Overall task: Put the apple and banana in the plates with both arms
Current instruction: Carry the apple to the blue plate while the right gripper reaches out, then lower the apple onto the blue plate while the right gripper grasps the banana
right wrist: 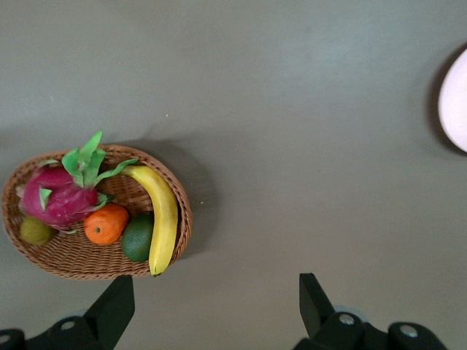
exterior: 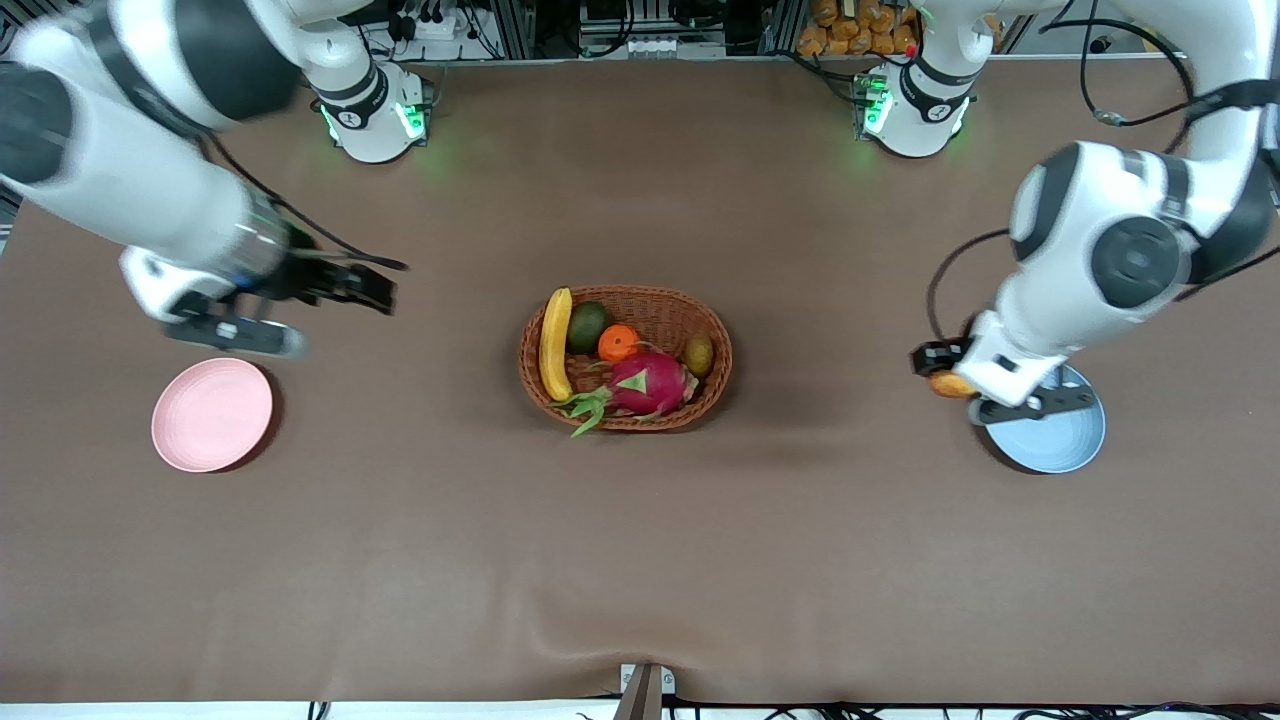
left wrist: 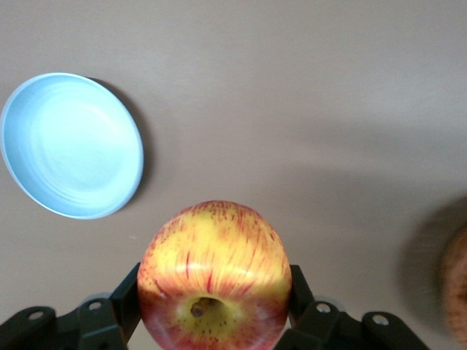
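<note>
Apple [left wrist: 213,273] gripped at its sides by the left gripper [left wrist: 213,306], stem end toward the wrist camera, carried in the air over bare table just beside the blue plate [exterior: 1060,440]; in the left wrist view the plate lies off to one side, not under the fruit, so by my reading the drop is not yet lined up; a side grip leaves the underside free for setting down. Banana [exterior: 555,343] lies in the wicker basket [exterior: 710,330] at mid-table, along the rim toward the right arm's end, beside a dark green fruit [exterior: 588,325] and an orange [exterior: 618,343]; a dragon fruit [exterior: 648,385] fills the nearer part. Right gripper [exterior: 350,287] hangs over bare table between the basket and the pink plate [exterior: 212,414]; fingers spread apart, holding nothing; likely staged for the banana; pink plate has nothing on it.
</note>
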